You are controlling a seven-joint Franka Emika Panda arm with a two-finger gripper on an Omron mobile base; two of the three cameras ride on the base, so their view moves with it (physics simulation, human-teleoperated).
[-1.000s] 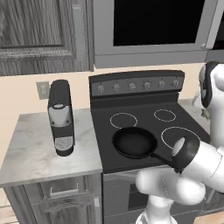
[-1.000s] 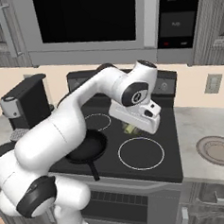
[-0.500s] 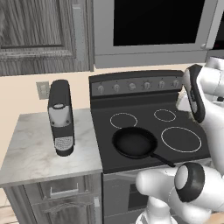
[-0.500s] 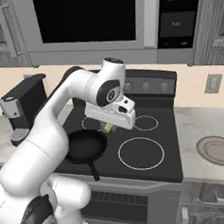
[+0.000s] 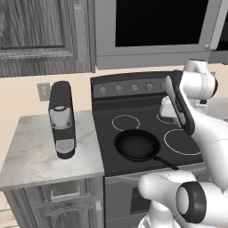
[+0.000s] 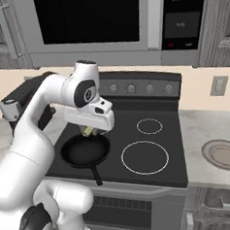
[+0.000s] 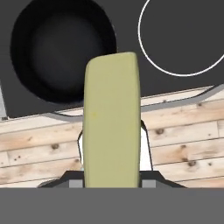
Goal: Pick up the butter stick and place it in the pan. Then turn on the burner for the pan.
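The hand view looks straight down along the butter stick [image 7: 112, 120], a pale yellow bar that rises from between the fingers [image 7: 144, 133] and covers most of them; past its far end lie the pan [image 7: 61, 48], one white burner ring [image 7: 183, 37], the stove's front edge and a strip of wooden floor [image 7: 39, 153]. The fingers pinch the butter stick between them, pressed against its two long sides.

The right base view shows the arm bent over the stove [image 6: 153, 153] with the gripper [image 6: 91, 131] hanging above the far rim of the pan [image 6: 84, 152]; a small yellow piece of the butter stick [image 6: 89, 132] pokes out under the white hand, clear of the pan's surface. This view also shows a round plate on the worktop [image 6: 206, 135] to the right of the stove, and a wall outlet [image 6: 218, 86].

The left base view gives the pan [image 5: 136, 145] unobstructed: it is empty, on the front left burner, handle pointing to the front right. The arm crosses the right part of this view, and the butter cannot be made out there. On the worktop [image 5: 31, 151] left of the stove stands a coffee machine [image 5: 62, 119].

There is one butter stick, one pan, one coffee machine, and a row of six knobs [image 5: 133, 88] on the stove's back panel.
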